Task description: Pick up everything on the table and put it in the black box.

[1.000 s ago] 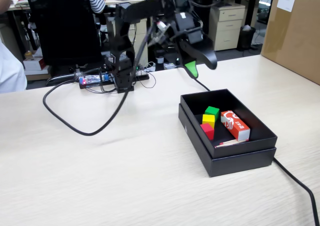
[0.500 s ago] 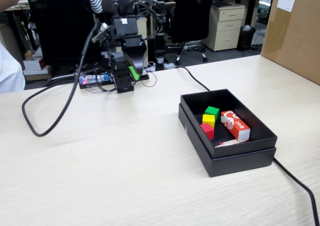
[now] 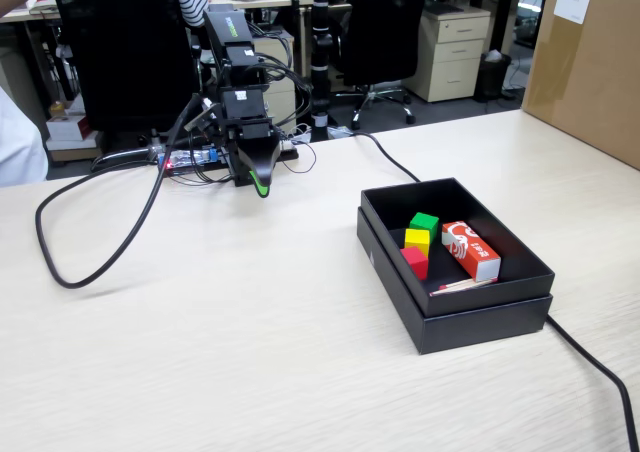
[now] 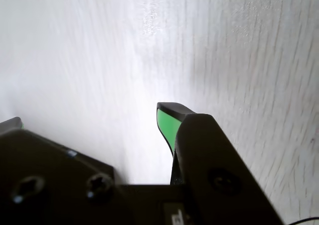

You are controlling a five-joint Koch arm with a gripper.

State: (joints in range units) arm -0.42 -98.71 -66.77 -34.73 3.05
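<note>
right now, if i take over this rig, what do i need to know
Gripper: folded back near the arm's base, pointing down over the pale wood-grain table, holding nothing; open or shut is unclear.
Small green cube, yellow cube and red cube: all inside the shallow matte black box, in a row.
Done: all three cubes boxed.
Left: no cube is visible on the table.

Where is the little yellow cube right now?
In the fixed view, the small yellow cube sits inside the shallow black box, between the green cube and red cube.

green cube (image 3: 425, 221), yellow cube (image 3: 418, 239), red cube (image 3: 415, 261), inside black box (image 3: 470, 315)
</note>
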